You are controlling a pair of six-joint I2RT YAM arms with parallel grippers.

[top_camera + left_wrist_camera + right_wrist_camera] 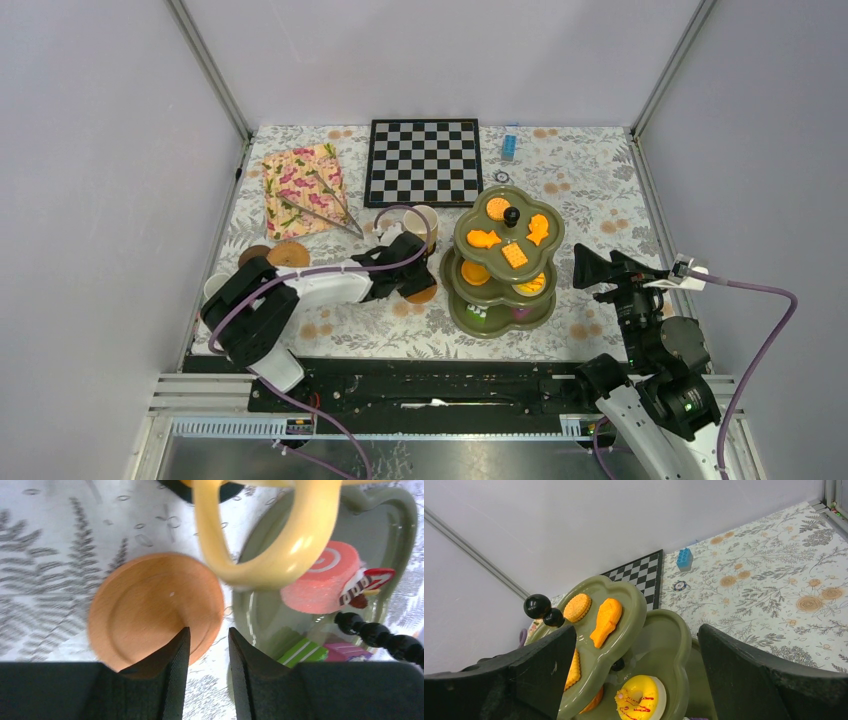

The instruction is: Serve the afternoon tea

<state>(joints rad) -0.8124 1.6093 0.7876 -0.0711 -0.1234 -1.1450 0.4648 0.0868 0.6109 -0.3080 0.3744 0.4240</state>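
Note:
The olive-green three-tier stand (505, 262) with a black knob stands mid-table and carries orange biscuits (514, 254). My left gripper (410, 262) reaches in just left of it. In the left wrist view the left gripper (208, 630) is open by a narrow gap with only tablecloth between its fingers, over the edge of a round brown coaster (150, 605). The cream-yellow mug's handle (260, 540) is just ahead of the fingertips; the mug (421, 222) is beyond the gripper. My right gripper (636, 629) is wide open and empty, right of the stand (664, 640).
A chessboard (424, 160) and a floral tray (305, 188) with metal tongs (338, 212) lie at the back. Two more coasters (288, 254) sit at the left. A blue brick (509, 143) and a small ring (502, 177) lie behind the stand. Grey walls enclose the table.

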